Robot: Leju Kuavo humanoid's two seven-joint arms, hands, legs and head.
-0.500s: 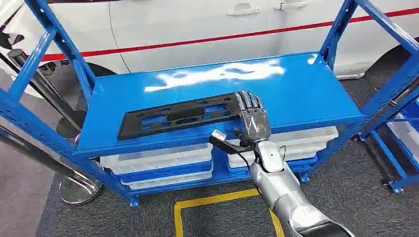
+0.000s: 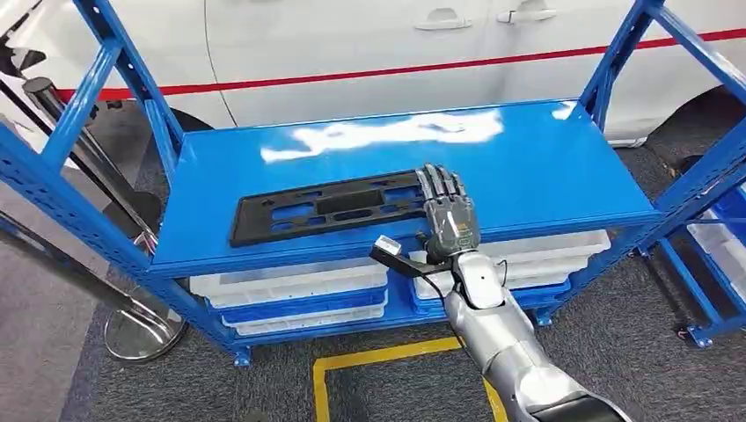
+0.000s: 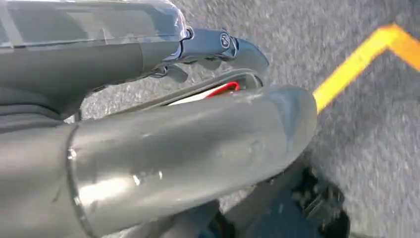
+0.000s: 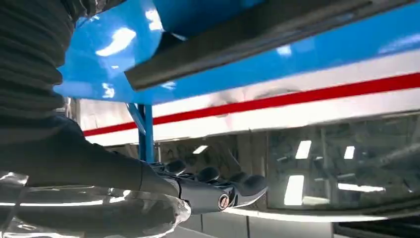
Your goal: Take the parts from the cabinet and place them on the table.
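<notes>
- We stand in what looks like a car workshop or factory floor.
- A blue steel rack (image 2: 616, 189) holds white trays (image 2: 290, 283).
- A white car (image 2: 369, 53) is parked just behind.
- Yellow tape (image 2: 387, 356) marks the grey carpet.

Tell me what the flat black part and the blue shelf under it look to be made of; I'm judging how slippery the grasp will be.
Black part: probably molded plastic, matte; it shows no glare and has rectangular cutouts. Blue shelf: likely painted or powder-coated sheet metal, glossy; bright white reflections spread across it. The right hand is at the part's end.
</notes>
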